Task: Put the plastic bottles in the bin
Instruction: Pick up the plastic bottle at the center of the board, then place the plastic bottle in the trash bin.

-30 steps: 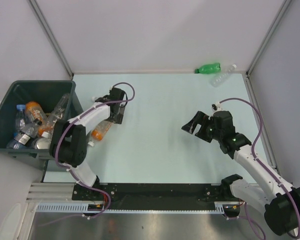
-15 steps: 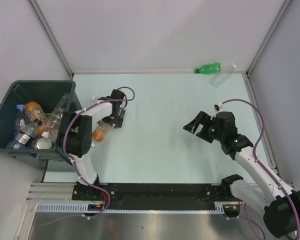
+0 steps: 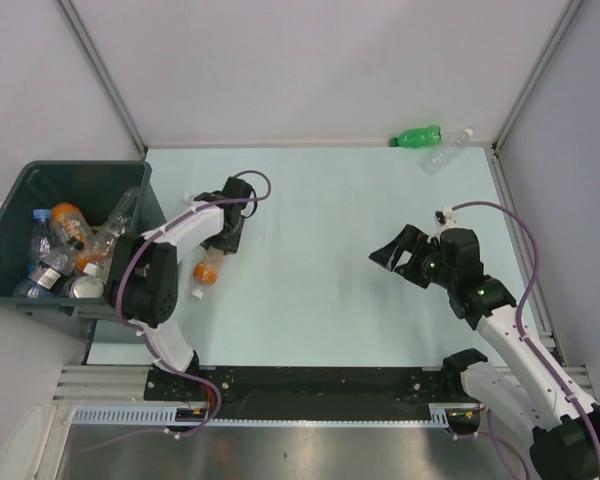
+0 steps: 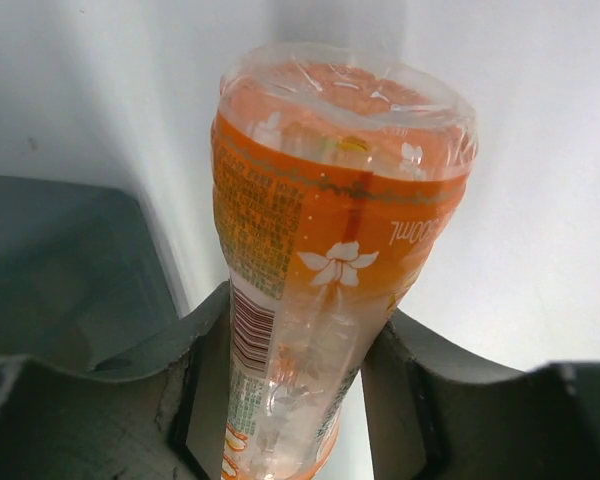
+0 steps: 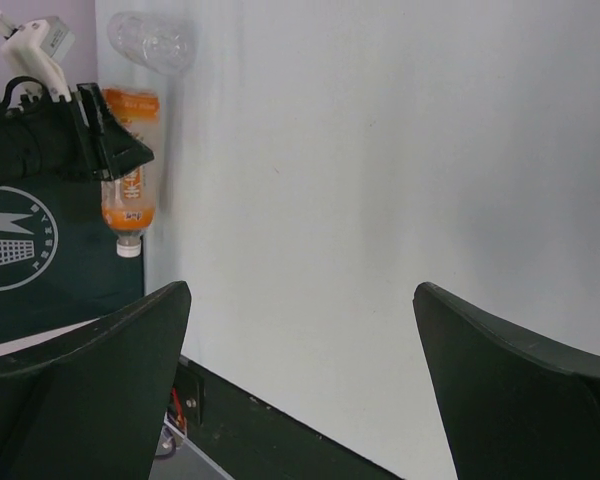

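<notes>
Beside the bin (image 3: pixel 80 167), left fingers (image 4: pixel 410 390) grip orange bottle (image 4: pixel 320 250), cap toward the front; right fingers (image 5: pixel 90 390) spread.

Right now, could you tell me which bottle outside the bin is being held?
The orange bottle, clamped in the left gripper beside the bin; the green bottle and the clear bottle lie free at the far right corner.

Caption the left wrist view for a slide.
Left tool shut on an orange plastic bottle, base toward the camera, bin at left.
</notes>
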Robot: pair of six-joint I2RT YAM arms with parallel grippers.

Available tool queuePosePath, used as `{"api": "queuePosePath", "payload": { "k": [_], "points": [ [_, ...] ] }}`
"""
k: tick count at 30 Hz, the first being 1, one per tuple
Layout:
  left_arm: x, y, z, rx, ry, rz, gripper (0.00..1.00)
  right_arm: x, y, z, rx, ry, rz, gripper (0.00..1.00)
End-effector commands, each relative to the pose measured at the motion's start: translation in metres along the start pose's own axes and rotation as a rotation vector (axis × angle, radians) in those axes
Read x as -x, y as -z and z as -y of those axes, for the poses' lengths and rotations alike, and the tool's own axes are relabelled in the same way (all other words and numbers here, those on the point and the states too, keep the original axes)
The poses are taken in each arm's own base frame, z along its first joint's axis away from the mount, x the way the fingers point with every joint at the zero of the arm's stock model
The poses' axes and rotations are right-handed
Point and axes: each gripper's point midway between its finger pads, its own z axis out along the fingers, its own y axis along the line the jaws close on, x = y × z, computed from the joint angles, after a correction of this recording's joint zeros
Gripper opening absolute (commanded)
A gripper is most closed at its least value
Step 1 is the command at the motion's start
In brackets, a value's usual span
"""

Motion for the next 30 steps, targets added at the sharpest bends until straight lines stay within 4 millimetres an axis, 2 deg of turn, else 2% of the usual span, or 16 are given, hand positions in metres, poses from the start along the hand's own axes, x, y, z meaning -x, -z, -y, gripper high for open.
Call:
{"api": "queuePosePath", "payload": {
  "k": [1, 3, 4, 8, 15, 17, 18, 20, 21, 24, 25, 30],
  "points": [
    [0.018, 0.061, -0.005, 0.044, 0.004, 0.131, 0.42, 0.001, 0.008, 0.002, -0.01, -0.007, 0.022, 0.99],
    [0.024, 0.084, -0.002, 0.052, -0.014, 0.19, 0.42, 0.003, 0.01, 0.004, -0.021, -0.012, 0.039, 0.99],
    [0.03, 0.105, -0.005, 0.04, -0.003, 0.237, 0.43, 0.004, 0.013, 0.004, -0.024, -0.012, 0.048, 0.99],
    [0.045, 0.166, -0.009, -0.052, 0.039, 0.393, 0.44, 0.009, 0.02, 0.005, -0.041, -0.014, 0.079, 0.99],
    [0.075, 0.288, -0.063, -0.114, 0.134, 0.732, 0.48, 0.017, 0.028, 0.008, -0.078, -0.034, 0.128, 0.99],
    [0.08, 0.312, -0.079, -0.099, 0.171, 0.798, 0.49, 0.018, 0.029, 0.005, -0.066, -0.045, 0.133, 0.99],
    [0.084, 0.334, -0.091, -0.099, 0.205, 0.849, 0.5, 0.019, 0.03, 0.002, -0.054, -0.041, 0.135, 0.99],
    [0.087, 0.353, -0.108, -0.072, 0.262, 0.902, 0.52, 0.022, 0.032, -0.003, -0.041, -0.031, 0.137, 0.99],
    [0.09, 0.371, -0.118, -0.071, 0.301, 0.953, 0.54, 0.021, 0.033, -0.003, -0.043, -0.027, 0.131, 0.99],
    [0.09, 0.395, -0.146, -0.008, 0.4, 1.019, 0.57, 0.018, 0.037, 0.0, -0.064, -0.024, 0.118, 0.99],
    [0.086, 0.397, -0.16, 0.054, 0.446, 1.021, 0.58, 0.018, 0.039, -0.001, -0.062, -0.019, 0.123, 0.99],
    [0.07, 0.412, -0.2, 0.194, 0.582, 1.044, 0.59, 0.016, 0.05, 0.003, -0.075, -0.009, 0.14, 0.99]
  ]
}}
